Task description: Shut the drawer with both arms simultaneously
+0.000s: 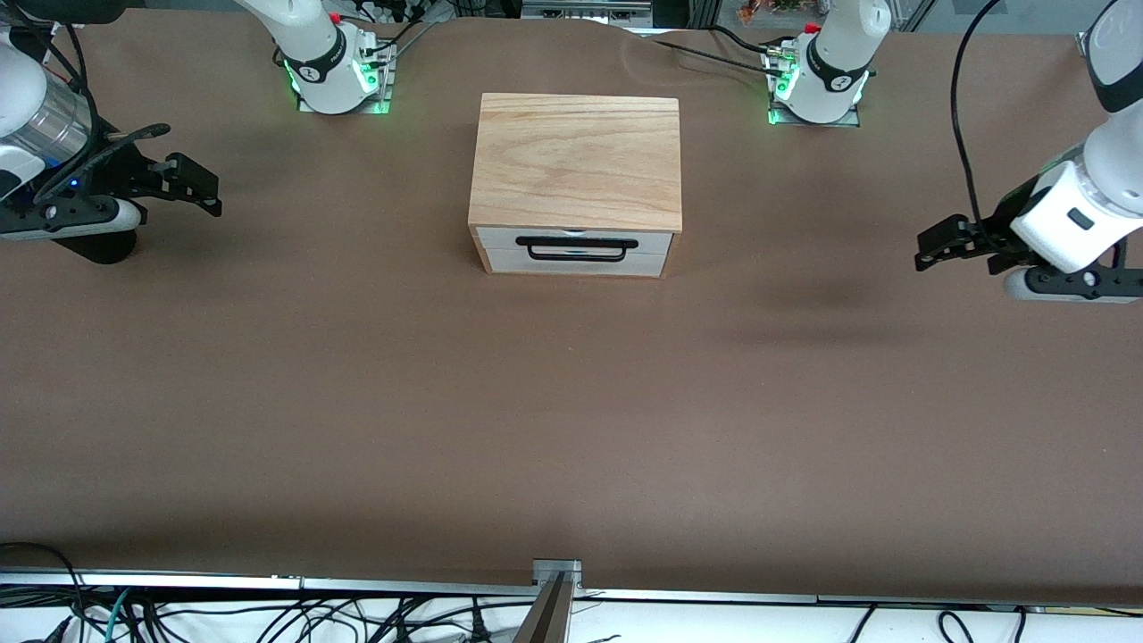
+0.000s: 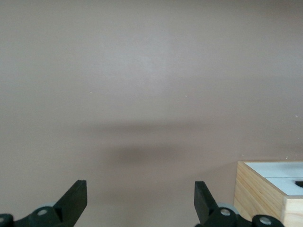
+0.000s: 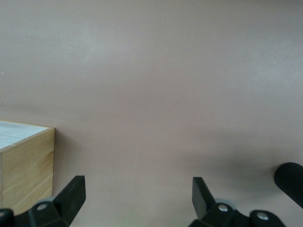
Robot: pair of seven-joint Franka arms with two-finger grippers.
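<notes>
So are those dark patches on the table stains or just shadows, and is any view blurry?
Front view: soft shadow on the table near the left end effector. Left wrist view: a faint blurred shadow band, nothing solid. Right wrist view: a soft shadow on the table at the right, the wooden box sharp.

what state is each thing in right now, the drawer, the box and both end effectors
drawer: looks pushed in, its white front about level with the casing's front edge, black bar handle untouched
wooden box casing: upright on the table, midway between the two arm bases
left end effector: open, empty, over bare table toward the left arm's end, moving
right end effector: open, empty, over bare table toward the right arm's end
</notes>
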